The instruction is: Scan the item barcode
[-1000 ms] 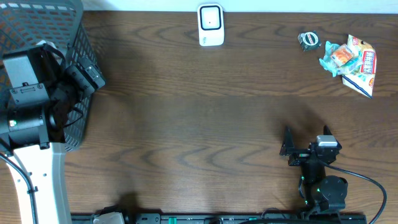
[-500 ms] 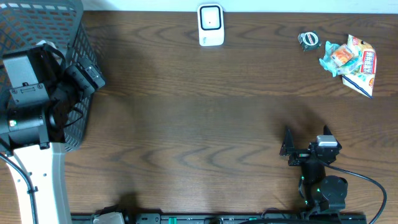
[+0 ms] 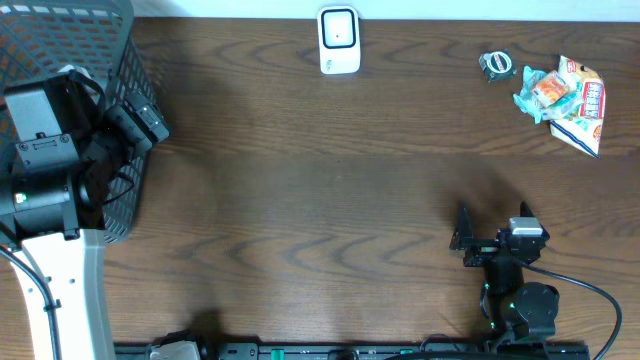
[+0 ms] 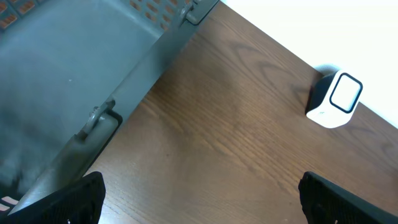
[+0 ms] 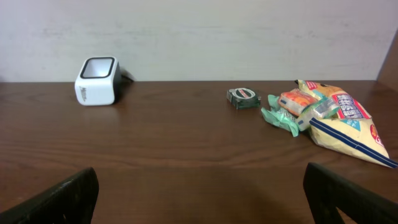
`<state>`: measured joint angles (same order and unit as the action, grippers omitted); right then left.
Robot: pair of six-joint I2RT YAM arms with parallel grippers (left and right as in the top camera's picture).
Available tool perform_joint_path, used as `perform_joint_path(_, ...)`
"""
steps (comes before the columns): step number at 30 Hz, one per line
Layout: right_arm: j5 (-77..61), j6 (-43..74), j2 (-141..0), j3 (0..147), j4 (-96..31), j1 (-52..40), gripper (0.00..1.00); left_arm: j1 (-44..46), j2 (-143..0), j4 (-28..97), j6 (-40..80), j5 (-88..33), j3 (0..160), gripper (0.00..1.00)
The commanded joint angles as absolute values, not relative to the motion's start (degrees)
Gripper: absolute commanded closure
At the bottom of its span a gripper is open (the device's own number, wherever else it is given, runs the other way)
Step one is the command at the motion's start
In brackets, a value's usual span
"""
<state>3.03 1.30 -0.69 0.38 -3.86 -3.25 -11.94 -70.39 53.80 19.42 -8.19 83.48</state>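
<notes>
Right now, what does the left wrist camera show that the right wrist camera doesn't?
Only the left wrist view shows the grey basket, filling its upper left. Only the right wrist view shows the small green round item and the snack packets to its right. Both show the white scanner on the brown wooden table. In each view the camera's own gripper is open, left gripper and right gripper.
</notes>
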Motion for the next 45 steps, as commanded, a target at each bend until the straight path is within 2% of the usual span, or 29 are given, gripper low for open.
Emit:
perform_joint_path(1, 3.07, 2.09, -0.32, 0.3, -4.08, -2.94, 0.01, -12.21, -70.41, 53.95, 18.68, -7.64, 83.55, 0.02)
perform_joint_path(25, 3.07, 2.09, -0.32, 0.3, -4.08, -2.94, 0.01, -12.21, -70.24, 53.98, 18.68, -7.64, 83.48, 0.03)
perform_joint_path(34, 3.07, 2.09, -0.32, 0.3, -4.08, -2.94, 0.01, -12.21, -64.4, 53.95, 18.68, -7.64, 83.48, 0.02)
perform_joint_path(45, 3.07, 2.09, -0.32, 0.3, -4.08, -2.94, 0.01, -12.19, -56.58, 63.16, 17.85, -7.05, 81.47, 0.02)
